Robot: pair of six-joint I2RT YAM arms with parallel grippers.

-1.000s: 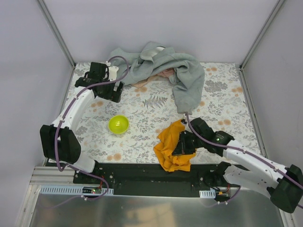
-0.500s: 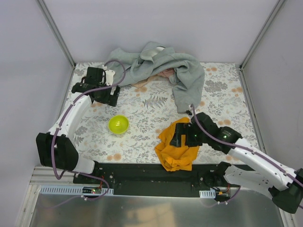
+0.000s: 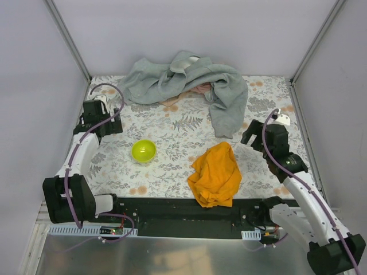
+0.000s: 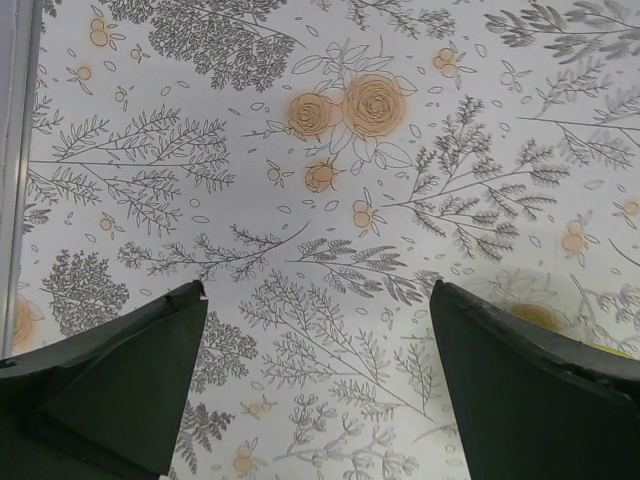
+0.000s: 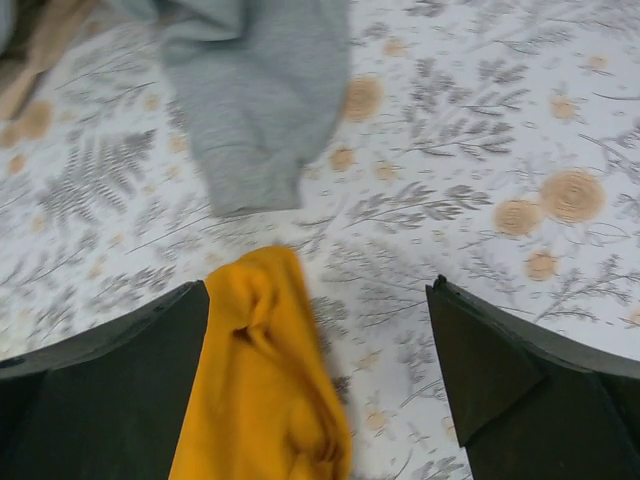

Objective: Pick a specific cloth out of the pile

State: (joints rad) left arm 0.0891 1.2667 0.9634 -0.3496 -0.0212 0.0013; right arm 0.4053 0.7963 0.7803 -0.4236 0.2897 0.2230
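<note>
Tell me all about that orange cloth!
The orange cloth is a bright, soft-looking fabric piece, crumpled into folds and lying loose on the flowery table cover. Its near end overlaps the black strip at the table's front edge. It sits apart from the grey garment, and nothing holds it.

A bright orange soft cloth (image 3: 216, 175) lies crumpled on the floral-printed table cover (image 3: 172, 129), near the front edge and apart from the pile (image 3: 183, 77). The pile sits at the back of the table. It is mostly a large light-grey garment (image 3: 229, 103) draped in an arch, with a pale peach-pink cloth (image 3: 196, 90) showing under its middle. A small yellow-green bowl (image 3: 143, 150) stands left of the orange cloth, well apart. The left gripper (image 3: 98, 121) hangs near the table's left edge. The right gripper (image 3: 250, 136) hangs to the right of the orange cloth, clear of it.
</note>
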